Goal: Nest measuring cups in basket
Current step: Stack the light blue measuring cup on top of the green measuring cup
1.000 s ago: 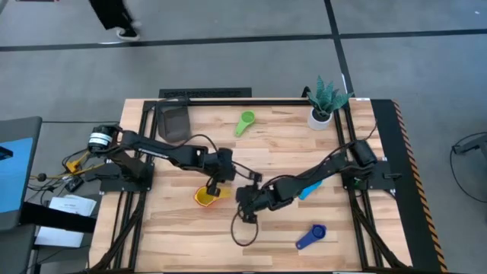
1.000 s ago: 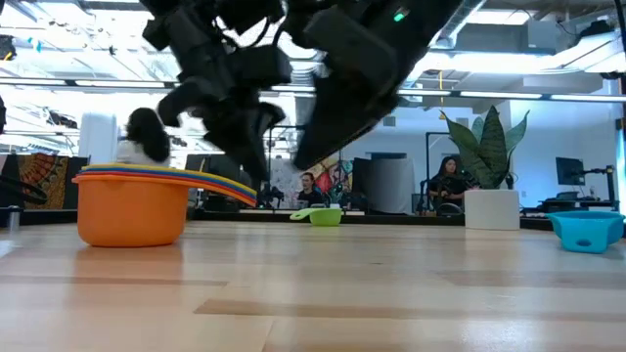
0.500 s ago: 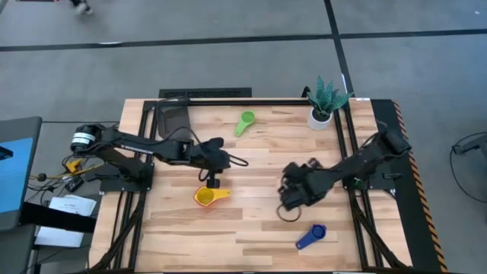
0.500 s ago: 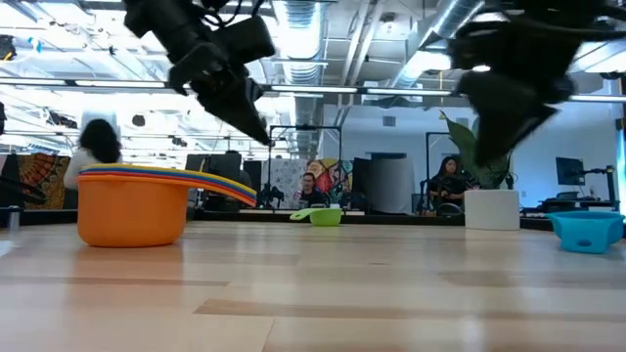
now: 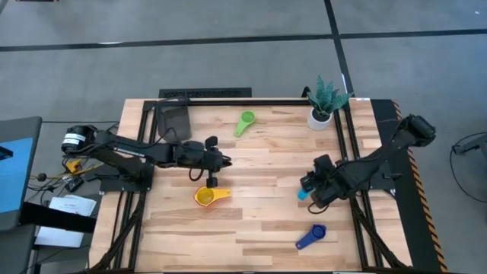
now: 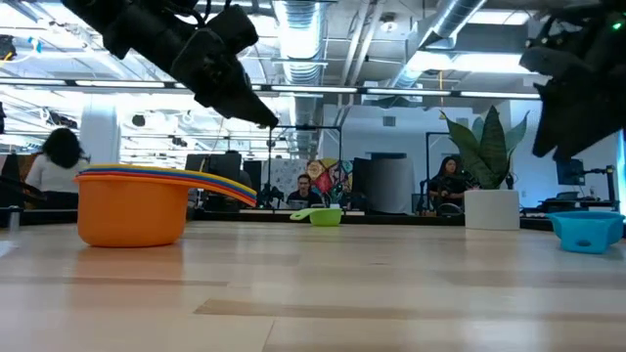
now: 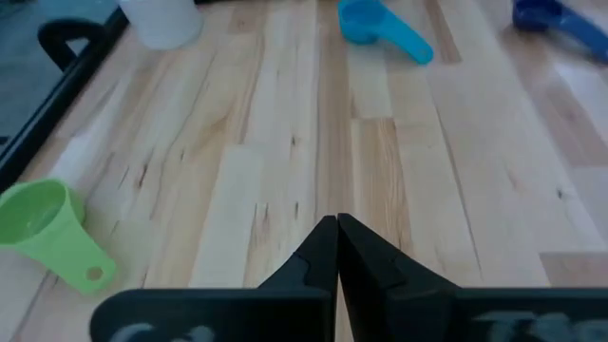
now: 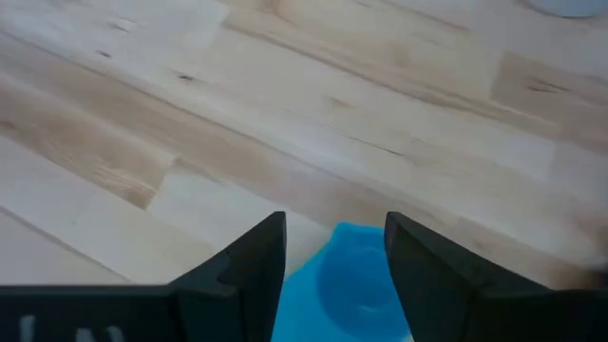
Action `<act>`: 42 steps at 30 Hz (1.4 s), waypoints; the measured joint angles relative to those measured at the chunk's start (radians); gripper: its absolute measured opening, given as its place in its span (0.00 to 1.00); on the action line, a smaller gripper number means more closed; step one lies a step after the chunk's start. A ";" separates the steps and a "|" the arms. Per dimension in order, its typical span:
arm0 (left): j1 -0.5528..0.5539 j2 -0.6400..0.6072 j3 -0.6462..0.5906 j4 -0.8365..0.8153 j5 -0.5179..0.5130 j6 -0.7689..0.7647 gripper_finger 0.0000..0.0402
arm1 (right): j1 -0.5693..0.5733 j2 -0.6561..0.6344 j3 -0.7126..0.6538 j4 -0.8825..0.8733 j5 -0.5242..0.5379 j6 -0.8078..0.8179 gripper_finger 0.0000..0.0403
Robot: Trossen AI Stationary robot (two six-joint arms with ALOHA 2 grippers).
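A nested stack of cups [image 5: 204, 196], orange outside and yellow on top, stands on its base near the table's middle; the low view shows the stack [image 6: 132, 207] with coloured rims. My left gripper [image 5: 222, 161] hovers shut above and just beyond it, its own view showing the left gripper [image 7: 336, 237]. My right gripper [image 8: 332, 252] is open over the light blue cup [image 8: 347, 275], a finger on either side; from above, the right gripper [image 5: 310, 189] half covers that cup [image 5: 301, 195]. The green cup [image 5: 245, 122] and dark blue cup [image 5: 310, 237] lie apart. The basket [image 5: 173, 122] sits far left.
A white pot with a green plant [image 5: 323, 106] stands at the far right corner. Black rails [image 5: 251, 100] frame the table. Bare wood lies between the stack and the light blue cup. People sit in the room behind [image 6: 450, 186].
My right gripper has swung from beside the stack toward the table's right edge and now stands over the light blue cup. My left gripper has risen from the stack and drawn back a little toward the left. The stack has stayed in place.
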 joint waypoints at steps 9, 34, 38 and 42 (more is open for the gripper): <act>0.000 -0.006 -0.104 0.213 0.000 -0.040 0.00 | 0.002 -0.020 -0.007 -0.102 -0.102 0.070 0.50; -0.002 -0.005 -0.190 0.284 0.000 -0.102 0.00 | -0.032 -0.010 -0.201 0.085 -0.247 0.146 0.38; -0.002 -0.005 -0.190 0.284 0.000 -0.101 0.00 | -0.032 -0.009 -0.224 0.111 -0.244 0.145 0.33; -0.002 -0.005 -0.190 0.281 0.000 -0.101 0.00 | -0.032 -0.009 -0.224 0.115 -0.243 0.125 0.26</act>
